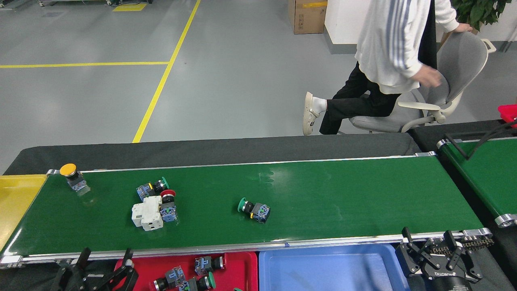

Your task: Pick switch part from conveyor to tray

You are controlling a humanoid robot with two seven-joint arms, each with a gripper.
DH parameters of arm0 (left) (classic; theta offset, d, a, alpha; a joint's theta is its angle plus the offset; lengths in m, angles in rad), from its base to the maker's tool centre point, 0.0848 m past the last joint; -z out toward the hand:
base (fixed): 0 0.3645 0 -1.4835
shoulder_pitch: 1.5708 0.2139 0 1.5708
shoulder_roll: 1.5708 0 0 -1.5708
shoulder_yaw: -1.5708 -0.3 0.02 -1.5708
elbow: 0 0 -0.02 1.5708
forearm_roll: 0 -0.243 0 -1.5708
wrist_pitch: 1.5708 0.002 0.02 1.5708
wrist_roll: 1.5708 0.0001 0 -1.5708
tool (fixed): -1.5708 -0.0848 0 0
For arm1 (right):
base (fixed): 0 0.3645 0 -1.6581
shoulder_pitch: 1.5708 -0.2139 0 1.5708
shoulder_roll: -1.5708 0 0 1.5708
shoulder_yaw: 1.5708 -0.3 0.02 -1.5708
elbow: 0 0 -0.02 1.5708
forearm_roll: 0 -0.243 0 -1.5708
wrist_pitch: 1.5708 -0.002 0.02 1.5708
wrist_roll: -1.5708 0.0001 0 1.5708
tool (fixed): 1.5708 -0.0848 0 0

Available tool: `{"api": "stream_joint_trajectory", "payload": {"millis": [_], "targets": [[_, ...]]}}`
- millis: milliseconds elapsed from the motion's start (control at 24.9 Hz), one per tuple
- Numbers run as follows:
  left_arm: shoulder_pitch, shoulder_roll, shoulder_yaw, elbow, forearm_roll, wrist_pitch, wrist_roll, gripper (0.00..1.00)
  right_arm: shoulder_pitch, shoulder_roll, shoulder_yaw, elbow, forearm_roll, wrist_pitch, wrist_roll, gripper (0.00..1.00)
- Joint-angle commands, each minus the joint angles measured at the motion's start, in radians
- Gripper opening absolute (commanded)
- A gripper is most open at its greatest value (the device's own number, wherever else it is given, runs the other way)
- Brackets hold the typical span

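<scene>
The conveyor (343,194) is running across the middle of the view, its dark-green belt lying flat between silver side rails. A person (387,52) in a white striped top and black trousers is standing behind it, one hand resting on a grey office chair (456,72).

Below the near rail, a blue tray (323,268) is sitting just right of a red tray (238,266). The red tray is holding several switch parts (208,263). A yellow bin (16,198) is sitting at the belt's left end.

The right gripper (434,254) is hovering beside the blue tray's right edge, off the belt, its fingers spread apart and holding nothing. The left gripper (106,262) is hovering at the near rail, left of the red tray, its two dark fingers also apart and empty.

On the belt, a white breaker (147,213) is lying touching a red-capped switch (168,204), with a green-capped switch (152,188) just behind them. A second green-capped switch part (254,209) is lying alone on its side near mid-belt, well apart from both grippers. A yellow-capped switch (72,177) is standing at the far left corner.
</scene>
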Motion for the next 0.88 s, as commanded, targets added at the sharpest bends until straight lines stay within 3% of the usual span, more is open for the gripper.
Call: {"api": "stream_joint_trajectory", "payload": {"millis": [0,241,483,644,845], "targets": [[-0.024,0.01,-0.001,0.019,-0.007,0.013,-0.015,1.0,-0.006,-0.006,-0.007,-0.013,-0.002,-0.013,0.002,1.0],[-0.116,0.02,-0.001,0.141,-0.026,0.058,-0.015,1.0,-0.012,-0.003,-0.007,-0.007,-0.002,-0.013,0.025,1.0],[-0.227,0.102,-0.002,0.286,-0.043,0.154,-0.01,0.94,-0.014,-0.003,-0.007,-0.005,-0.002,-0.013,0.027,1.0],[-0.273,0.134,-0.027,0.371,-0.041,0.209,0.0,0.77,-0.011,-0.004,-0.005,-0.005,-0.001,-0.014,0.027,1.0],[-0.276,0.136,-0.028,0.406,-0.03,0.206,0.005,0.45,-0.016,-0.003,-0.005,-0.004,-0.001,-0.014,0.027,1.0]]}}
